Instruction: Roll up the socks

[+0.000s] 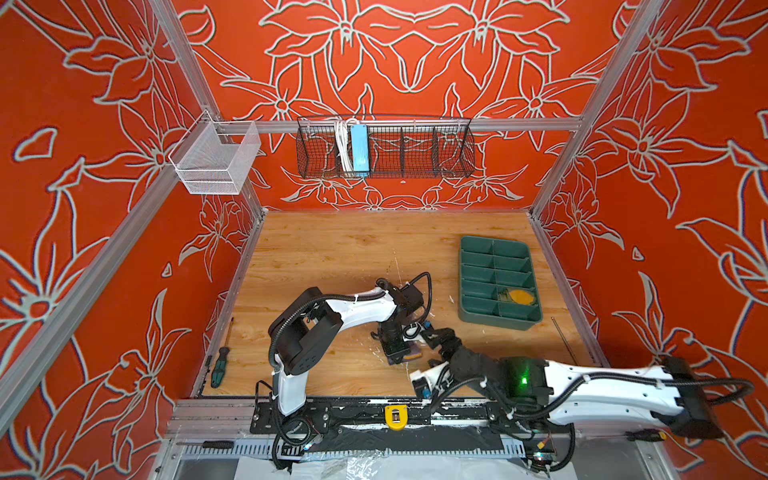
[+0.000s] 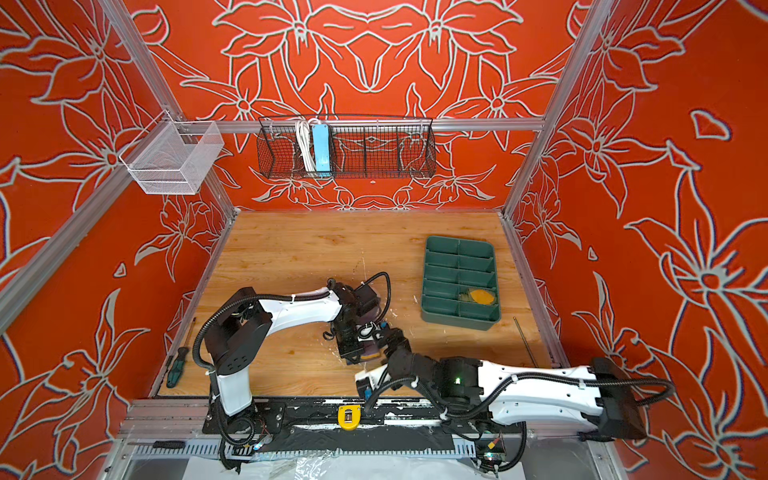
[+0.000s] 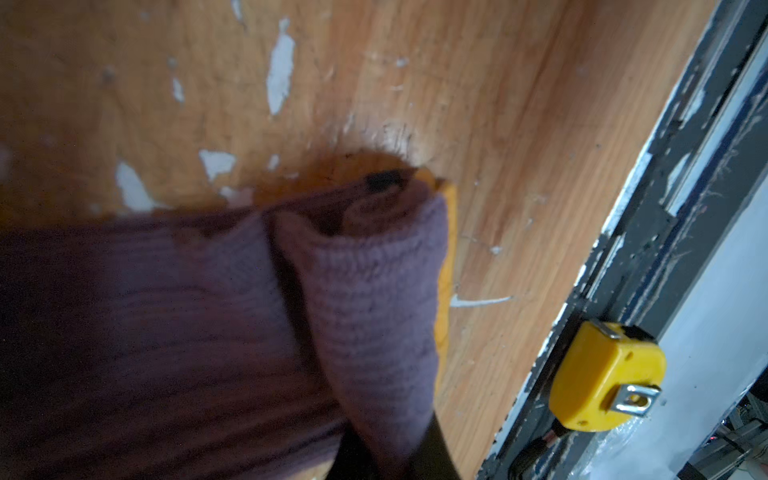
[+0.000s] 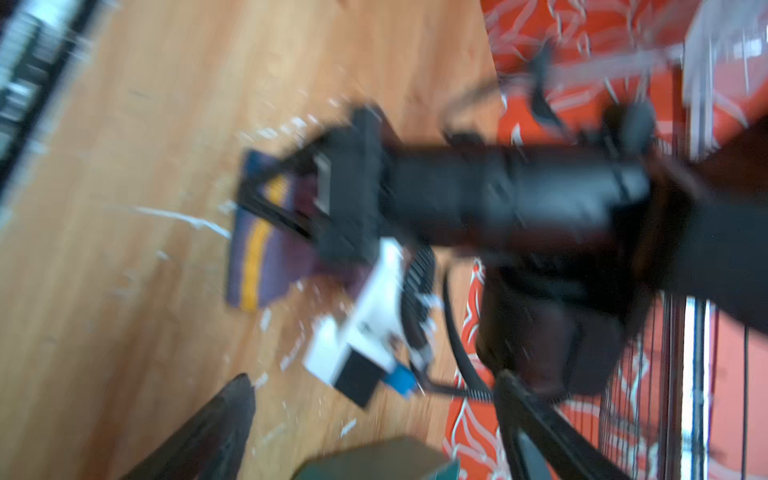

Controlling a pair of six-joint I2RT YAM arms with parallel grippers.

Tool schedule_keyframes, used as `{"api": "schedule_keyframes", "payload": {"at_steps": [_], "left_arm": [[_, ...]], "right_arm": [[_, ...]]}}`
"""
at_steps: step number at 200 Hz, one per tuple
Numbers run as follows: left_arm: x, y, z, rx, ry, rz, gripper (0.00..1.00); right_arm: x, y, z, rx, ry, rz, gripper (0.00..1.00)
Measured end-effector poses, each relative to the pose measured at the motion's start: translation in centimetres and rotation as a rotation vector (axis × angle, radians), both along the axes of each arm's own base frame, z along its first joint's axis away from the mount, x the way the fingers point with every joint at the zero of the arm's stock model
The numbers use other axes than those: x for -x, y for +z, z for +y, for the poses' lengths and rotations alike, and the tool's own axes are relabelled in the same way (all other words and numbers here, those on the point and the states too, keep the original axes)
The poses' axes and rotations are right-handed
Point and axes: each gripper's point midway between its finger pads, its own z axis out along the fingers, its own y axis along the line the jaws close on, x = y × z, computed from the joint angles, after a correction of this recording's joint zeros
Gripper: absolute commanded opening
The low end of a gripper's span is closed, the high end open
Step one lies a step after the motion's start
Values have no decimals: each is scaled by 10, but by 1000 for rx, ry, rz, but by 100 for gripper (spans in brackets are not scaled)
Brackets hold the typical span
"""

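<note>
Left wrist view, item one: purple sock (image 3: 365, 299), part-rolled on the table (image 3: 519, 124). My left gripper (image 1: 398, 352) is pinched narrow on the roll, and the yellow-striped cuff lies flat, not yet wound.

Item two: right gripper (image 1: 430, 345), jaws wide and empty, just beside the roll.

Item three: yellow-orange sock (image 1: 517, 297), bundled in the green tray (image 1: 469, 245).

Hazards:
- The roll springs open if my pinch slackens.
- The cuff winds loose if it isn't pulled taut.
- My two grippers knock together, working this close.

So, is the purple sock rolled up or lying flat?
Partly rolled: the purple sock shows a roll at one end, while its yellow-striped cuff lies flat on the table.
</note>
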Motion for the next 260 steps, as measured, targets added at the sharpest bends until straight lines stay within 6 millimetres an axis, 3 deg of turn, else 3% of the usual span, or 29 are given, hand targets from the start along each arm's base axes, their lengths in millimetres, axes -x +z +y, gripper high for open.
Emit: {"api": "schedule_keyframes", "payload": {"at_steps": [32,52,96,123,151,183,210,260], "left_arm": [[0,0,0,-1,9,4,0],[0,-1,1,2,12,5,0],[-4,-2,7,7,35,16,0],[0,-1,4,7,22,13,0],[3,-1,2,4,11,13,0],[3,-2,3,1,14,12,0],[2,-2,2,-2,17,15,0],[2,-2,3,-2,17,15,0]], "right_arm": [[7,-39,30,44,12,26,84],[-2,-45,48,-6,-33,7,80],[-11,-44,56,-87,-108,-2,76],[-8,-39,45,-94,-122,42,77],[-1,-29,10,-64,-143,88,78],[7,-24,-16,-27,-141,122,79],[11,-40,-22,46,-137,140,79],[0,-88,-14,155,-174,136,79]]}}
